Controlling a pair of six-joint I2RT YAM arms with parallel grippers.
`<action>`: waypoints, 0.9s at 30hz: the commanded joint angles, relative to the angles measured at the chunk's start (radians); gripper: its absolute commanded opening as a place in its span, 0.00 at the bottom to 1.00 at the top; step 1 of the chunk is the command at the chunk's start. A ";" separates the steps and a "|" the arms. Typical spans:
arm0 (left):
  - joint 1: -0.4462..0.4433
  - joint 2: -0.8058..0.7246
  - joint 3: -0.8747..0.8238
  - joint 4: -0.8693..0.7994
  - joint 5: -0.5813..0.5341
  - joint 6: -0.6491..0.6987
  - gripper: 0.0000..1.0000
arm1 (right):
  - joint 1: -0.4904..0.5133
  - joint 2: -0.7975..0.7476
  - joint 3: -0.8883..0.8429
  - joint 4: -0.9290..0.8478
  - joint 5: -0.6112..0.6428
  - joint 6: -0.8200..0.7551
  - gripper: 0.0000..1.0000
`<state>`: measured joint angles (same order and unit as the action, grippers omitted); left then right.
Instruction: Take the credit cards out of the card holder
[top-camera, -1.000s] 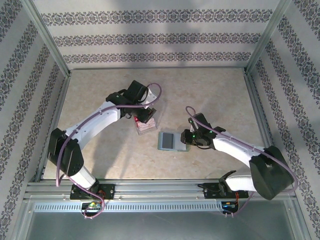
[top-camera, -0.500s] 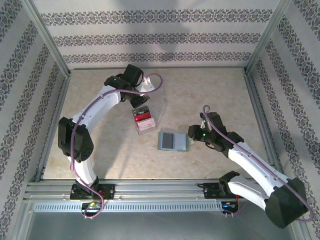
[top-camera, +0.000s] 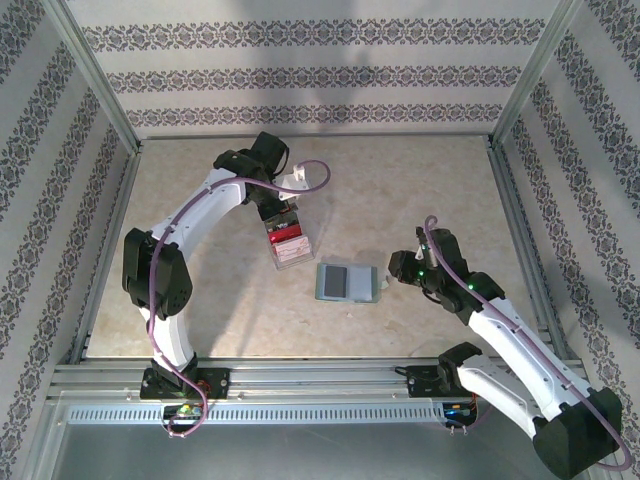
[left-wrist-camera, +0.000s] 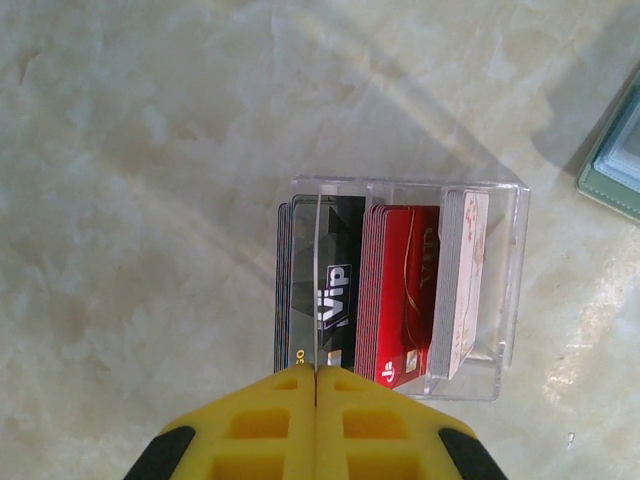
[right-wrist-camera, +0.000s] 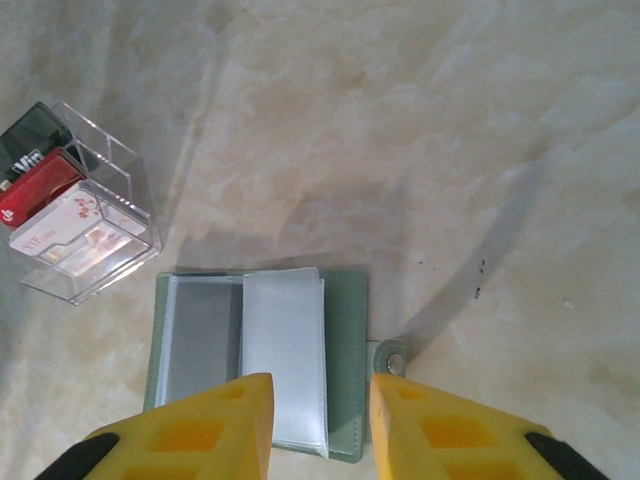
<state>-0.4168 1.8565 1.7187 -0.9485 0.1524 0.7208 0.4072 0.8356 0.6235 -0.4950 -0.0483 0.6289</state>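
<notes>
Left gripper (top-camera: 283, 207), from above, hangs over the tray (top-camera: 290, 245); the card holder (top-camera: 345, 283) lies open nearby. Left wrist: jaws together above filed black and red cards (left-wrist-camera: 400, 290). Right wrist: right gripper (right-wrist-camera: 320, 400) parted over the holder; a grey card (right-wrist-camera: 200, 345), I think, sits sleeved, so I would pinch that next. Yellow fingers (right-wrist-camera: 180, 430) hide the holder's near edge.

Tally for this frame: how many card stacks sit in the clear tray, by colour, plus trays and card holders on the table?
Black card stack: 1
Red card stack: 1
White patterned card stack: 1
Clear tray: 1
Card holder: 1
Total: 5
</notes>
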 joint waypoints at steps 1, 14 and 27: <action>0.010 0.015 -0.005 -0.041 0.004 0.051 0.00 | -0.011 -0.019 0.016 -0.032 0.033 -0.003 0.32; 0.010 0.066 -0.007 -0.031 0.000 0.069 0.00 | -0.035 -0.085 0.040 -0.096 0.075 -0.017 0.36; 0.016 0.143 0.039 -0.031 -0.030 0.084 0.00 | -0.042 -0.092 0.035 -0.102 0.070 -0.014 0.36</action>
<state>-0.4168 1.9923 1.7218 -0.9516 0.1432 0.7757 0.3748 0.7525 0.6369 -0.5800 0.0074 0.6239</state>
